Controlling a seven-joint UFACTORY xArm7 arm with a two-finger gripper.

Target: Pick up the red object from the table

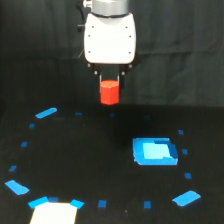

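The red object (109, 93) is a small red-orange upright cylinder hanging just below the white gripper body, above the table (100, 160). My gripper (109, 80) comes down from the top centre, its two short dark fingers closed on the cylinder's upper end. The cylinder's bottom edge sits near the far edge of the black surface; from this angle it appears lifted, with no contact visible beneath it.
A blue square patch (155, 151) lies to the exterior view's right of centre. A pale rectangle (54, 212) sits at the bottom left edge. Small blue tape pieces (46, 113) ring the black surface. A dark curtain hangs behind.
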